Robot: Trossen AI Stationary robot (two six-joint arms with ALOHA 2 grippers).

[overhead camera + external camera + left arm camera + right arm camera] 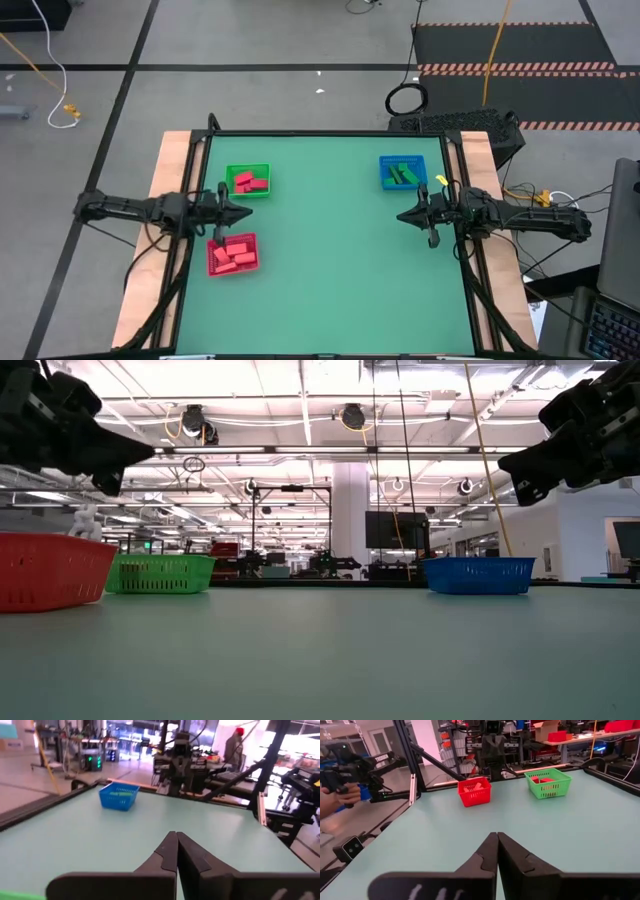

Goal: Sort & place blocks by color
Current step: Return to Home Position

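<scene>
No block lies loose on the desk, so I judge the sorting finished, with only the retreat to rest remaining. Nearest, on the left, the red tray holds pink-red blocks. Just beyond it the left claw hangs between that tray and the green tray, its fingers pressed together on nothing. Across the desk the right claw is likewise pinched tight and empty, near the blue tray. To go home well, each arm should draw straight back toward its own side at its present height, fingers together, so the left one clips neither tray wall. Farthest, the green tray carries more red blocks and the blue tray the green blocks.

The high view shows what the trays contain. The low view gives only their mesh walls, but it shows both claws riding well above the desk. The right wrist view adds a person's hand off the desk, out in the room, unseen from above.
</scene>
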